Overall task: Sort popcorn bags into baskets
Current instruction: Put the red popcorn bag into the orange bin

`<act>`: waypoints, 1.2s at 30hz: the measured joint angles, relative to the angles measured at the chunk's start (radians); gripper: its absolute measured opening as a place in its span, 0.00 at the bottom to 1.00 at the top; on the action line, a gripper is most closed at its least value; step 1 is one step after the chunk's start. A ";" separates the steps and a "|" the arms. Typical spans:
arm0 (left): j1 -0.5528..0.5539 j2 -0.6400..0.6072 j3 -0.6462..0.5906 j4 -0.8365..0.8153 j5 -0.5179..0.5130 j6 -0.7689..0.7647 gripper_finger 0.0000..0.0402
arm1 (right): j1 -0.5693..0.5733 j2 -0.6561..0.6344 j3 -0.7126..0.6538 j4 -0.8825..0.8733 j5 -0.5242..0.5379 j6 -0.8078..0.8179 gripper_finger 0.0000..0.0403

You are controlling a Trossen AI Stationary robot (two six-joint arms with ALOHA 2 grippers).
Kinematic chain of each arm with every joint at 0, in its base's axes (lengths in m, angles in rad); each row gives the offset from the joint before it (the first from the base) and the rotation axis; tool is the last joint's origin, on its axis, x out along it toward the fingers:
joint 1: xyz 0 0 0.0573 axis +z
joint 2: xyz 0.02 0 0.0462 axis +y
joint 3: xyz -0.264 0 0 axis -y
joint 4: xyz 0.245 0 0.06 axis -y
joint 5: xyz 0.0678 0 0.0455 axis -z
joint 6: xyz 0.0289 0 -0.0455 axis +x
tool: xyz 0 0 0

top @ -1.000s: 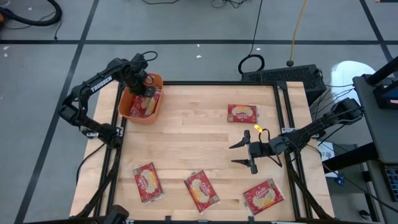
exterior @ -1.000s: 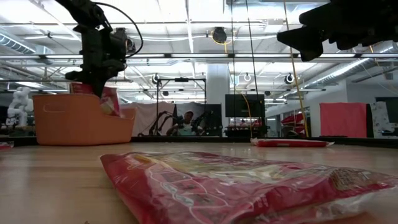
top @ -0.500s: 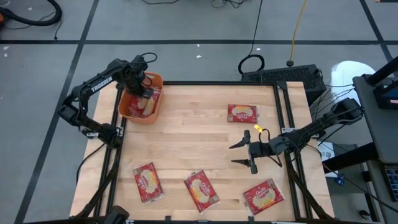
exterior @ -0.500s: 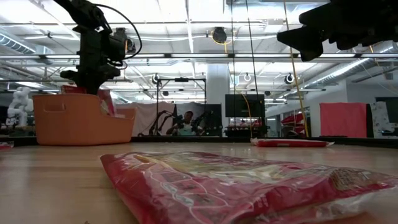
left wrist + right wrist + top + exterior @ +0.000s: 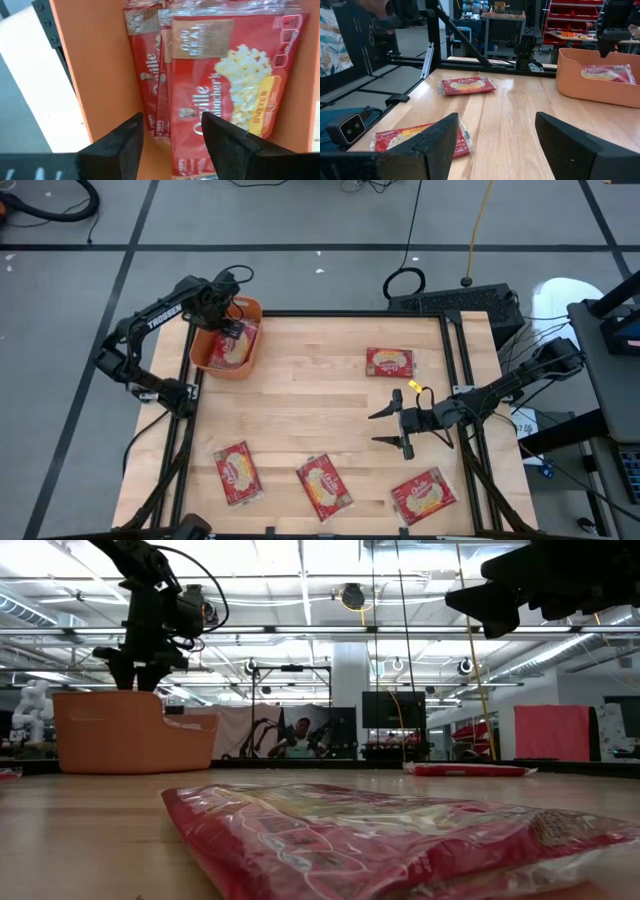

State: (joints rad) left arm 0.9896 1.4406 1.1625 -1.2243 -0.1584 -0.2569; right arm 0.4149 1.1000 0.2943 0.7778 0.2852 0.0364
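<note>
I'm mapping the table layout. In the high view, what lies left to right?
Basket under left gripper → bag → bag → right gripper → bag → bag.

Robotics lab or workshop hall: open ceiling with strip lights (image 5: 300,602) and pipes, grey floor (image 5: 300,210) strewn with cables, red parts shelving (image 5: 570,20), further robot arms (image 5: 262,735) on benches, butcher-block table (image 5: 320,400) in black frame

Bags (image 5: 220,90) in basket (image 5: 203,356) at table's far-left corner, 4 bags (image 5: 389,363) loose on table (image 5: 310,410)
</note>
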 joint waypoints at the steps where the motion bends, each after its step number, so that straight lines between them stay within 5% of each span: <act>1: -0.003 0.000 0.000 0.000 -0.006 -0.002 0.52 | 0.000 0.000 0.000 0.000 0.000 0.000 0.64; 12: -0.070 -0.083 -0.001 0.168 0.023 0.081 0.46 | 0.000 0.000 0.000 -0.007 0.020 0.002 0.64; 21: -0.419 -0.271 -0.006 0.378 0.097 0.035 0.36 | -0.004 0.000 0.001 -0.201 0.362 0.054 0.64; 28: -0.818 -0.365 -0.198 0.685 -0.113 -0.048 0.34 | -0.061 0.000 0.124 -0.578 0.401 0.159 0.64; 36: -1.178 -0.335 -0.425 1.154 -0.365 -0.161 0.34 | -0.172 0.000 0.247 -1.006 0.399 0.090 0.64</act>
State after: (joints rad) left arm -0.1883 1.1061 0.7374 -0.0705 -0.5230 -0.4176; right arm 0.2429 1.0996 0.5411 -0.2281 0.6838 0.1264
